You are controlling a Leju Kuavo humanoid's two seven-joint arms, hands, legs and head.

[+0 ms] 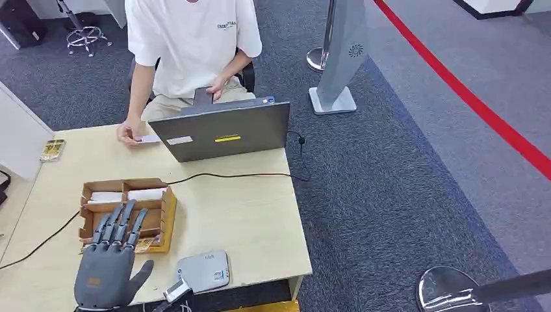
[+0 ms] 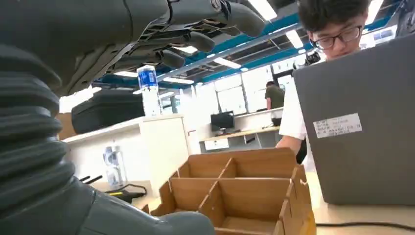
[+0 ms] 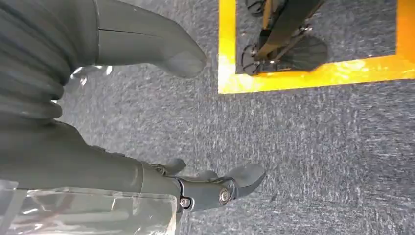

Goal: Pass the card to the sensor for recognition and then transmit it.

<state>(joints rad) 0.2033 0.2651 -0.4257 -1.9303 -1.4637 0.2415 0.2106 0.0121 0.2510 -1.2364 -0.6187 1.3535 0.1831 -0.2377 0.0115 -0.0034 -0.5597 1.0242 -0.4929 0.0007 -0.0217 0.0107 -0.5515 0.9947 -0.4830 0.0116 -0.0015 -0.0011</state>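
My left hand (image 1: 105, 263) hovers over the near left of the wooden table (image 1: 247, 214) with its fingers (image 1: 120, 224) spread and straight, holding nothing. They reach over a brown cardboard divider box (image 1: 166, 211). White cards (image 1: 123, 195) lie in the box's far compartments and a coloured card (image 1: 147, 244) in a near one. In the left wrist view the hand (image 2: 98, 49) hangs above the box (image 2: 244, 191). A grey-white sensor pad (image 1: 203, 270) lies at the table's front edge, right of my hand. My right hand (image 3: 73, 107) hangs over grey carpet, fingers (image 3: 220, 188) loosely apart, nothing in it.
A person (image 1: 188, 39) sits behind a grey laptop (image 1: 224, 130) at the far side, one hand resting on a white card (image 1: 148, 138). A black cable (image 1: 227, 175) crosses the table. A small packet (image 1: 52, 149) lies at the left edge. A stand base (image 1: 333, 101) is beyond on the right.
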